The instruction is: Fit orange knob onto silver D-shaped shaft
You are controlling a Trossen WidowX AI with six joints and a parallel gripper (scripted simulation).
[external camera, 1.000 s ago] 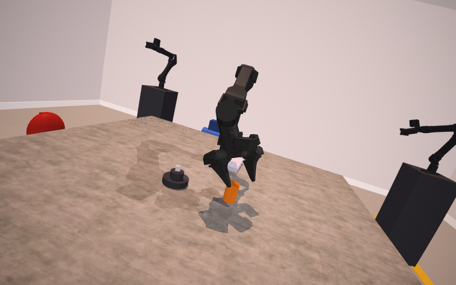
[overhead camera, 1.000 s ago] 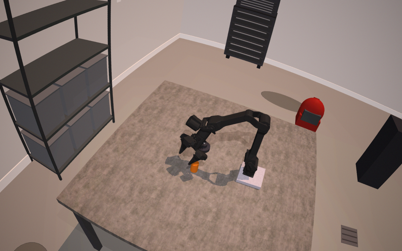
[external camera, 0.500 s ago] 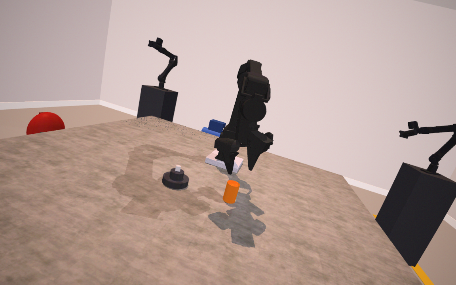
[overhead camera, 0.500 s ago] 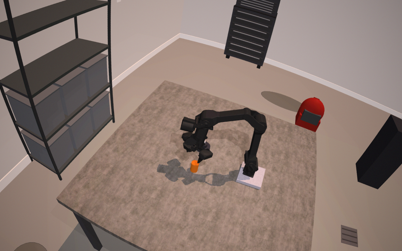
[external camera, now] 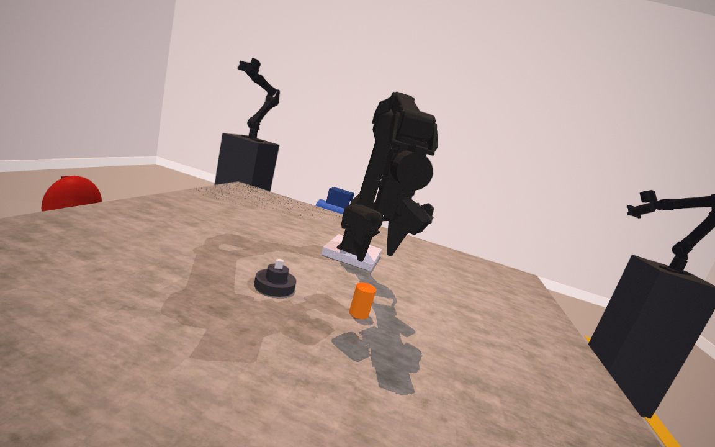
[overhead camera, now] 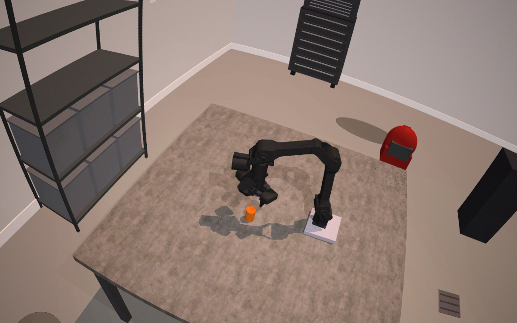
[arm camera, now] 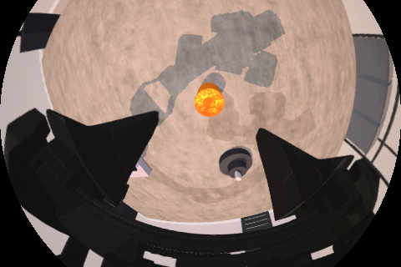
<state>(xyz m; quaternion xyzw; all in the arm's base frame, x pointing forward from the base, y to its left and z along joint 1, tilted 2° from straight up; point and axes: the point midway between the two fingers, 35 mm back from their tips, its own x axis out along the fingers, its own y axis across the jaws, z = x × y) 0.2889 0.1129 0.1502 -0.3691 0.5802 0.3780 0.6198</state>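
Note:
The orange knob (overhead camera: 250, 213) (external camera: 362, 300) (arm camera: 209, 102) stands upright on the table (overhead camera: 212, 272) (external camera: 71, 333) (arm camera: 167, 0), with nothing touching it. The round dark pedestal (external camera: 274, 282) (arm camera: 236, 160) with its silver shaft (external camera: 278, 264) (arm camera: 239, 175) stands a short way to the knob's left in the exterior view; the arm hides it in the top view. My gripper (overhead camera: 254, 197) (external camera: 375, 255) (arm camera: 210, 125) is open and empty, pointing down. It hangs well above the table, over the knob and pedestal and slightly towards the arm's base.
The arm's white base plate (overhead camera: 324, 233) (external camera: 343, 252) sits on the table behind the knob. A red helmet (overhead camera: 399, 146) (external camera: 71, 191), a shelf rack (overhead camera: 71, 100), a drawer cabinet (overhead camera: 322, 40) and black stands with other arms (external camera: 654, 328) (external camera: 246, 161) are off the table.

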